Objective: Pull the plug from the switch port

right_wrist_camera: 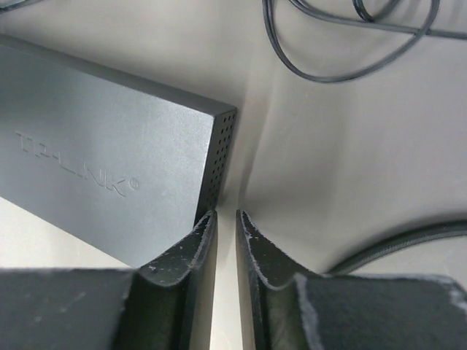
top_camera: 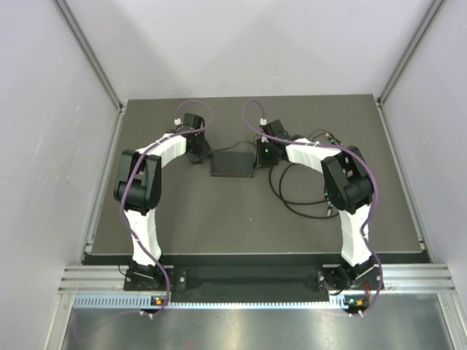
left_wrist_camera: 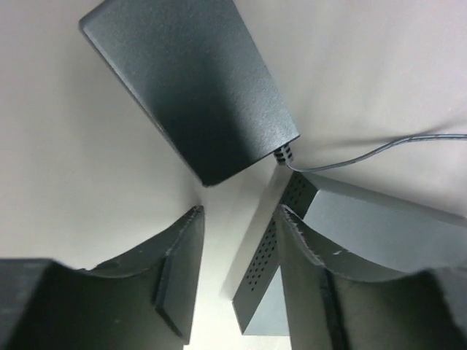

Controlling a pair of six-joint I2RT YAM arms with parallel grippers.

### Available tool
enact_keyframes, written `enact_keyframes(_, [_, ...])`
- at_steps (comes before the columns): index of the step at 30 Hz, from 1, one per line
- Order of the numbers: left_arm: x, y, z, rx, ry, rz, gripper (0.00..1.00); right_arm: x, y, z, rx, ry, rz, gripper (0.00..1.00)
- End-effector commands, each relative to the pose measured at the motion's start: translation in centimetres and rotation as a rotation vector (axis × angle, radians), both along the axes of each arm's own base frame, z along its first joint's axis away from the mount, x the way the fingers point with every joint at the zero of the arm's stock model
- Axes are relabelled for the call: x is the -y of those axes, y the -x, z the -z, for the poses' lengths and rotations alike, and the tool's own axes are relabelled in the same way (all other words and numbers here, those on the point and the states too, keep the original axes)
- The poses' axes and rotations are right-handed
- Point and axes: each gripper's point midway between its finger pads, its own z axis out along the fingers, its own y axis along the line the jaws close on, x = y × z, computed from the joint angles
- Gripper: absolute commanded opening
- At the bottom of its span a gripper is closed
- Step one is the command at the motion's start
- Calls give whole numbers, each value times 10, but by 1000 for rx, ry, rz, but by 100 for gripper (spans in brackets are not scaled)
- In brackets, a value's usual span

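The switch lies flat on the dark mat between my two grippers. In the right wrist view it is a matte black box with raised TP-LINK lettering and a perforated end. My left gripper is open at its left end. In the left wrist view the perforated end lies between the jaws, against the right finger. My right gripper is at the right end, its jaws a narrow slit apart with nothing between. No plug or socket shows in either wrist view.
A textured black box with a thin cable lies just past the switch's left end. Loose black cables loop on the mat right of the switch, also in the right wrist view. Grey walls enclose the mat.
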Motion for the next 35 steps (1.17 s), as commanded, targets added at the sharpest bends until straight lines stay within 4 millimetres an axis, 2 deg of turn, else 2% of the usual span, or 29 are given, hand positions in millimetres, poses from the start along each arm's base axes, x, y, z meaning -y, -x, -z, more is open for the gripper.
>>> enact_keyframes(1, [-14, 16, -6, -11, -69, -10, 50, 7, 1, -24, 45, 12, 10, 18])
enact_keyframes(2, [-18, 16, -23, 28, -74, -18, 54, 12, 1, -27, 51, 24, 10, 19])
enact_keyframes(3, [-27, 21, -25, 31, -106, -32, 57, 19, -3, -41, 93, 43, 24, 20])
enact_keyframes(4, [-32, 24, -30, 37, -121, -34, 58, 26, -1, -45, 106, 77, 21, 22])
enact_keyframes(5, [-35, 29, -44, 56, -129, -38, 61, 33, -2, -59, 145, 98, 34, 24])
enact_keyframes(6, [-39, 30, -51, 70, -144, -41, 63, 37, -1, -65, 157, 111, 29, 27])
enact_keyframes(8, [-43, 40, -71, 104, -143, -48, 67, 50, 8, -72, 172, 161, 17, 37])
enact_keyframes(9, [-43, 44, -78, 117, -134, -40, 71, 54, 11, -89, 207, 163, 9, 42])
enact_keyframes(11, [-41, 56, -97, 163, -103, -19, 84, 64, 27, -105, 233, 156, 4, 58])
enact_keyframes(12, [-35, 61, -103, 175, -74, 21, 92, 66, 32, -109, 244, 151, -2, 61])
enact_keyframes(13, [-32, 68, -121, 219, -46, 41, 99, 69, 38, -111, 251, 148, -2, 75])
enact_keyframes(14, [-29, 76, -118, 224, -28, 65, 99, 76, 49, -111, 254, 149, 3, 77])
enact_keyframes(15, [-26, 83, -122, 239, -6, 88, 99, 78, 53, -113, 262, 143, 1, 88])
enact_keyframes(16, [-14, 94, -140, 284, 69, 138, 99, 83, 64, -101, 239, 151, -2, 99])
enact_keyframes(17, [-9, 107, -131, 269, 100, 169, 99, 83, 68, -109, 264, 125, -4, 100])
enact_keyframes(18, [-4, 109, -138, 306, 135, 182, 99, 83, 72, -108, 264, 115, -8, 100])
enact_keyframes(19, [6, 121, -154, 353, 202, 231, 99, 84, 76, -106, 263, 112, -11, 100])
enact_keyframes(20, [10, 133, -142, 337, 233, 257, 99, 85, 86, -103, 257, 90, -27, 100])
enact_keyframes(21, [17, 132, -151, 396, 279, 278, 99, 83, 88, -104, 269, 68, -16, 100])
enact_keyframes(22, [27, 144, -158, 417, 344, 329, 99, 86, 97, -94, 252, 66, -15, 100])
enact_keyframes(23, [29, 154, -145, 396, 370, 337, 99, 87, 100, -102, 279, 46, -1, 100])
enact_keyframes(24, [34, 159, -146, 396, 414, 344, 99, 87, 103, -104, 281, 21, 27, 100])
enact_keyframes(25, [38, 162, -153, 434, 443, 359, 99, 92, 110, -95, 265, 25, 41, 100])
enact_keyframes(26, [39, 170, -144, 411, 463, 358, 99, 94, 113, -102, 282, 9, 59, 100])
enact_keyframes(28, [41, 177, -150, 444, 493, 364, 99, 97, 118, -99, 284, -7, 73, 100])
enact_keyframes(29, [41, 183, -141, 432, 495, 365, 99, 95, 121, -101, 289, -28, 66, 100])
enact_keyframes(31, [40, 189, -143, 452, 500, 373, 99, 96, 127, -94, 270, -34, 69, 100])
enact_keyframes(34, [44, 205, -134, 442, 537, 401, 99, 92, 133, -84, 256, -61, 54, 100])
enact_keyframes(35, [48, 204, -145, 501, 568, 423, 99, 86, 137, -89, 264, -104, 23, 100])
